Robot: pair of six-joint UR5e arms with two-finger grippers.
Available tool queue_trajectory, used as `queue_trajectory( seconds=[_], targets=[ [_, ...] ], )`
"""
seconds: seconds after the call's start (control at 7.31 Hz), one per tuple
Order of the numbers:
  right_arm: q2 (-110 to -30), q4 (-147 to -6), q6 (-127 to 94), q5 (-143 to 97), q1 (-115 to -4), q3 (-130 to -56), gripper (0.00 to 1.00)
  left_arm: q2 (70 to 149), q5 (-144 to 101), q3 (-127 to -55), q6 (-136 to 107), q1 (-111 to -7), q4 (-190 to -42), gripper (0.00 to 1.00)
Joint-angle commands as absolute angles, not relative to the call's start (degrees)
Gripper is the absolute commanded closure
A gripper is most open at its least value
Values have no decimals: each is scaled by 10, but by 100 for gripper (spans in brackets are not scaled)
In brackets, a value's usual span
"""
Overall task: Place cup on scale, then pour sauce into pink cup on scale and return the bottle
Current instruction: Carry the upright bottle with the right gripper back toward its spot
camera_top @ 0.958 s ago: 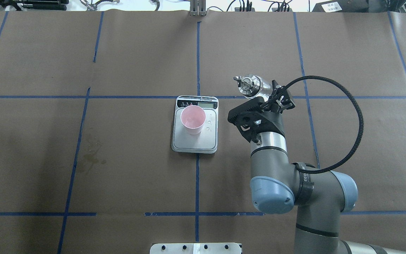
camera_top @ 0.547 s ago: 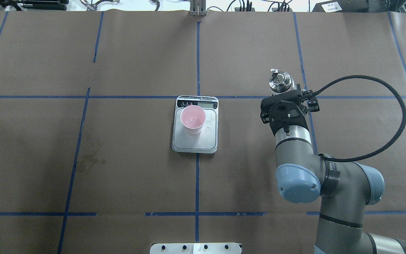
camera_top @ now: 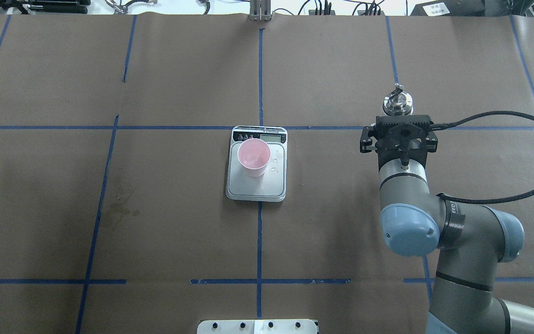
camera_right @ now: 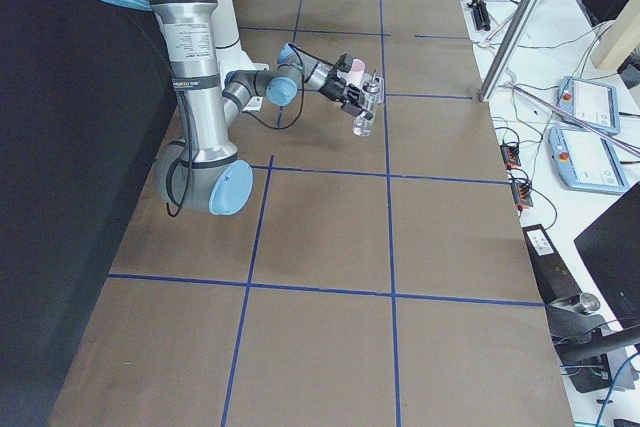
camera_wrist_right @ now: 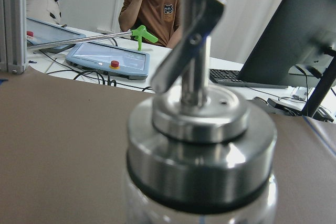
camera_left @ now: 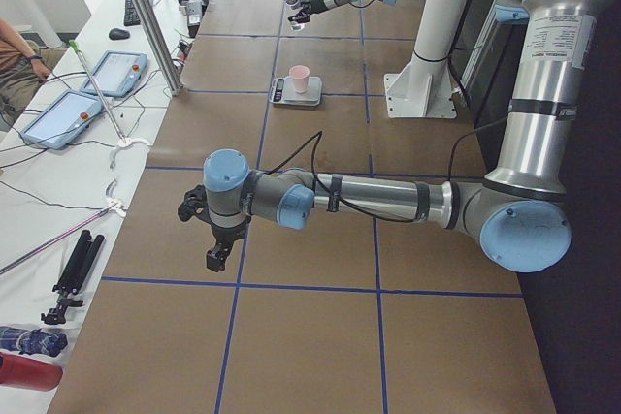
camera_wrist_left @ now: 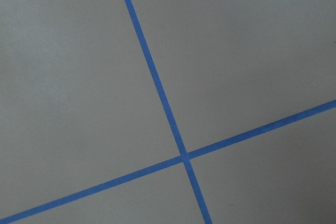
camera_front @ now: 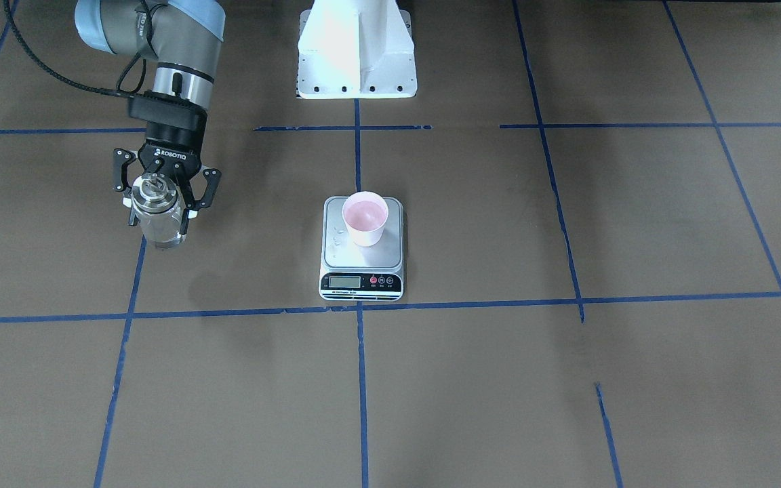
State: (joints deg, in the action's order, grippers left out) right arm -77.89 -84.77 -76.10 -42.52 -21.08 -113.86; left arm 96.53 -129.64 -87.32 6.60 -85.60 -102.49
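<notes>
Steel fills the right wrist view, where the silver cap and thin pour spout of the bottle stand upright and blurred. That camera shows neither the fingers nor anything beneath the glass. The front-facing view supplies this: the right gripper is clamped on the bottle's clear body just under the cap, one finger on each side, with the long axis vertical. In the overhead view the gripper's black body hides the glass and only the cap shows. The bottle appears to hang a little above the brown paper of the table, with its base clear of it. The return therefore seems to turn on a straight descent, since the landing spot lies directly below the gripper and the spout points up. Well apart, toward the robot's left, the scale carries the pink cup upright on its platform, with a few droplets beside it. Farther off, the left gripper hovers over bare paper and blue tape, and I cannot tell how its jaws stand. The right arm is plainly the nearer one.
</notes>
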Motion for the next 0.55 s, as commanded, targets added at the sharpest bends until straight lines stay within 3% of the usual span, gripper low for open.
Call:
queue_trajectory(
  seconds=[0.0, 0.27, 0.41],
  targets=[
    [-794, -827, -859, -435, -210, -1129, 100, 965, -1296, -874, 66, -856, -1025, 0],
    [-885, -669, -853, -437, -209, -1115, 100, 966, -1296, -875, 66, -856, -1024, 0],
    [-890, -609, -848, -434, -210, -1087, 100, 965, -1296, -879, 66, -856, -1024, 0]
  ],
)
